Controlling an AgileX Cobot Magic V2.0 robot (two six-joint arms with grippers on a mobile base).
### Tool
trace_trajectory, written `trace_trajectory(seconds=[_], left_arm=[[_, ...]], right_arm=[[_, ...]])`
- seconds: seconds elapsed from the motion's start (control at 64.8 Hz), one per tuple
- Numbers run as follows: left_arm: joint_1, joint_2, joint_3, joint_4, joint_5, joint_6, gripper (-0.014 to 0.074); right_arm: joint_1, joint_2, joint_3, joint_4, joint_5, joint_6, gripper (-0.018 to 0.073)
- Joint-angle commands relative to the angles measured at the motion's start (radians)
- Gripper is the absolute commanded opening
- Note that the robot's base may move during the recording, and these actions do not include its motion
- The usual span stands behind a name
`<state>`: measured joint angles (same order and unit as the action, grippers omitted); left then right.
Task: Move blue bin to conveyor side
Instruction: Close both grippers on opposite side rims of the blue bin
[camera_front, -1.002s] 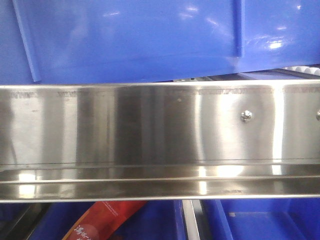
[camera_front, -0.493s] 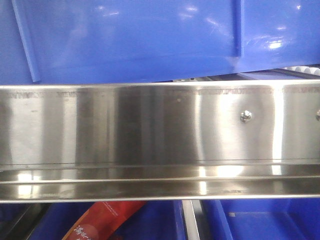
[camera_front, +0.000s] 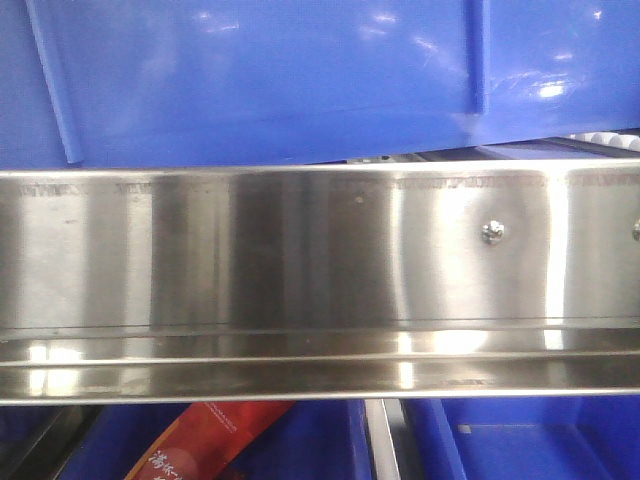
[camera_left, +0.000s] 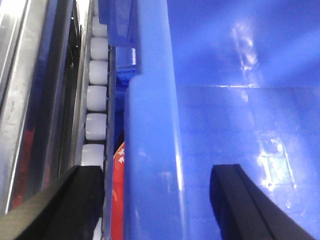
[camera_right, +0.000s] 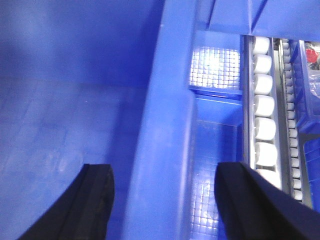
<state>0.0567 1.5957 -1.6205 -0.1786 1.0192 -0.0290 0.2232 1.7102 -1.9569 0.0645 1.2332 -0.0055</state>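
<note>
The left fingers (camera_left: 80, 200) stand wide apart and straddle one long rim of the blue bin (camera_left: 150, 150). One black finger hangs outside the wall and the other inside over the bin's glossy floor. Neither pad touches the plastic. The right fingers (camera_right: 95, 200) are spread just as wide across the opposite rim, one inside the bin and one outside, again with a gap on each side.

Outside the left wall, a row of white rollers (camera_left: 97, 70) runs along a shiny steel rack (camera_left: 20, 100). A strip of red packaging (camera_left: 118, 190) shows in the slot between the rollers and the bin. Outside the right wall lies a second blue crate (camera_right: 212, 65) with a gridded floor, and past it is another row of white rollers.

In the front view the bin's side fills the top of the picture, directly above a broad stainless steel rail (camera_front: 300, 250) with a bolt (camera_front: 491, 232). Lower blue crates (camera_front: 520, 440) sit under the rail.
</note>
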Motion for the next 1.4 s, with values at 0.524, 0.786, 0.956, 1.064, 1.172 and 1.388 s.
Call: trace_trajectory(seconds=[0.524,0.786,0.956,1.064,1.172,1.388], left_arm=[[0.0,-0.005,-0.01,0.005,0.012,0.0,0.0358],[0.0,-0.005,-0.01,0.005,0.012,0.0,0.0358],[0.0,-0.005,-0.01,0.005,0.012,0.0,0.0358],[0.0,-0.005,-0.01,0.005,0.012,0.0,0.0358],[0.0,-0.005,-0.01,0.004,0.016,0.0,0.0358],[0.0,-0.005,-0.01,0.004,0.026,0.0,0.0358]], right_arm=[[-0.001,-0.004,-0.007,-0.007,-0.012,-0.021,0.0328],[-0.001,0.0,-0.007,-0.007,-0.012,-0.021,0.0328],[-0.001,0.011,-0.007,-0.003,-0.012,-0.021,0.0328],[-0.001,0.011,-0.007,-0.003,-0.012,-0.021,0.0328],[-0.001,0.011,-0.007,-0.003,-0.012,-0.021,0.0326],[-0.001,0.011,-0.007,-0.003,-0.012,-0.021,0.0276]])
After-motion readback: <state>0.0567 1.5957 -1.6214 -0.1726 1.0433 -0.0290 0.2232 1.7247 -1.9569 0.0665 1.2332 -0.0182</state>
